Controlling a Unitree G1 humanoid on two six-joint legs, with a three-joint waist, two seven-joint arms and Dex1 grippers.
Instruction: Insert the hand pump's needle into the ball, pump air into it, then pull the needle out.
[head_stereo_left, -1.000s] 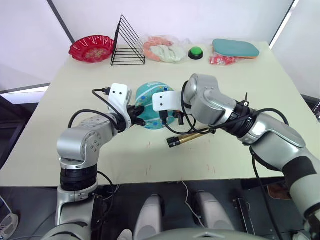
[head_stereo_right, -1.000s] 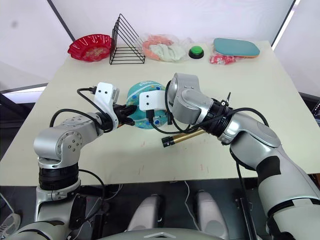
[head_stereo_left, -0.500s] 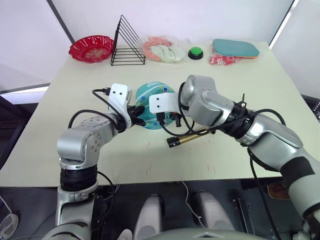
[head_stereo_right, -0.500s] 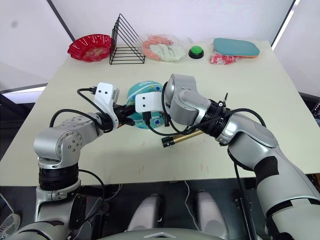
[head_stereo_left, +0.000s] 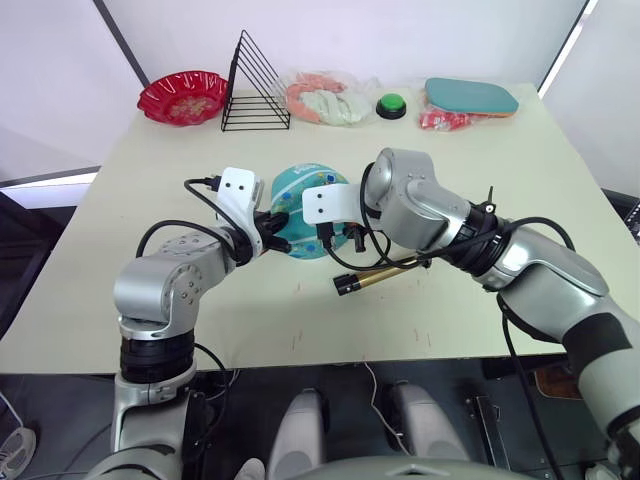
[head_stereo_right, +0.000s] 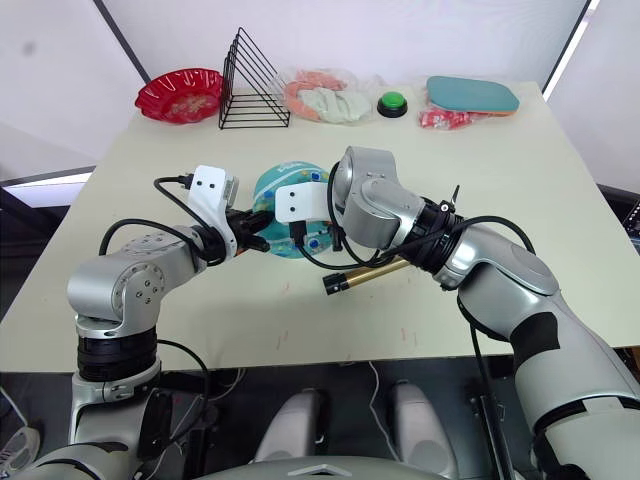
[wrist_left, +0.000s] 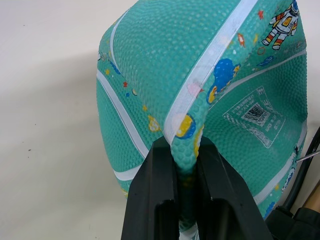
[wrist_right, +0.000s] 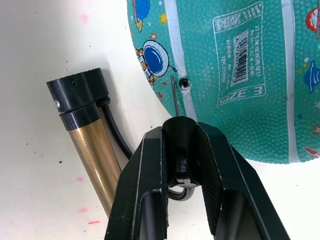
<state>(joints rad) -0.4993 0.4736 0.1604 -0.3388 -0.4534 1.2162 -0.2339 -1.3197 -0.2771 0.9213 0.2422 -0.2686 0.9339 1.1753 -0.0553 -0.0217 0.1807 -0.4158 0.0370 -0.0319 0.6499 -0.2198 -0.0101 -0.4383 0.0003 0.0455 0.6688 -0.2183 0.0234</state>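
Note:
The teal ball (head_stereo_left: 300, 188) rests mid-table. My left gripper (wrist_left: 182, 150) is shut on a pinched fold of the ball (wrist_left: 200, 70) along a white seam, on its left side (head_stereo_left: 278, 232). My right gripper (wrist_right: 181, 134) is shut on the black end of the hose, just right of the ball (head_stereo_left: 336, 236). The needle (wrist_right: 174, 95) sticks out from between the fingers, its tip just beside the small valve hole (wrist_right: 185, 83) and outside it. The hand pump (head_stereo_left: 380, 277) lies flat on the table below the ball, amber barrel (wrist_right: 95, 155) beside my right fingers.
Along the table's far edge stand a red bowl (head_stereo_left: 182, 96), a black wire rack (head_stereo_left: 255, 85), a clear bag of items (head_stereo_left: 325, 98), a green button (head_stereo_left: 391, 105), and a teal paddle (head_stereo_left: 470, 96) on a red packet (head_stereo_left: 445, 120).
My right gripper swung slightly left half a second ago and has come back right to about where it was. Ball, pump and left gripper have stayed put.

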